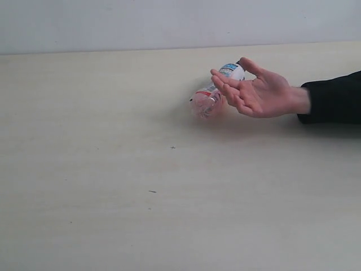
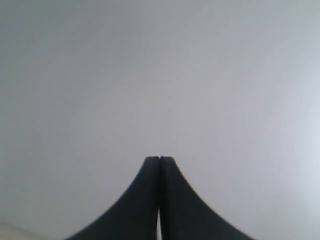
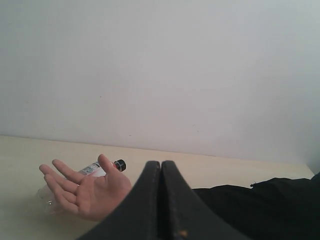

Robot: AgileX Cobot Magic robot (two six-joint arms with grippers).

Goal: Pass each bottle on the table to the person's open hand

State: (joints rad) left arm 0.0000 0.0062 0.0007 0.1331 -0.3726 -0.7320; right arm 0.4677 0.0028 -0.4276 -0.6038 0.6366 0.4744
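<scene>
Cream-beige and faintly wood-grained, the wide flat table (image 1: 113, 197) fills the exterior view below a plain whitish wall (image 1: 169, 22). A bare, light-skinned open hand (image 1: 256, 93) reaches in from the right, palm up and fingers spread, with a black sleeve (image 1: 335, 99) over its wrist. A small clear plastic bottle (image 1: 213, 96) with a black cap and a white label with a pink-red band lies on its side just behind the fingers, cap toward the thumb. Whether the fingers touch it cannot be told. Neither arm appears here.

In the left wrist view, the black left gripper (image 2: 159, 159) has its fingers pressed together, empty, facing the wall.

In the right wrist view, the black right gripper (image 3: 161, 163) is likewise closed on nothing. Beyond it the open hand (image 3: 87, 192) rests over the table (image 3: 225, 170), the clear plastic bottle (image 3: 92, 170) lying behind the palm.
</scene>
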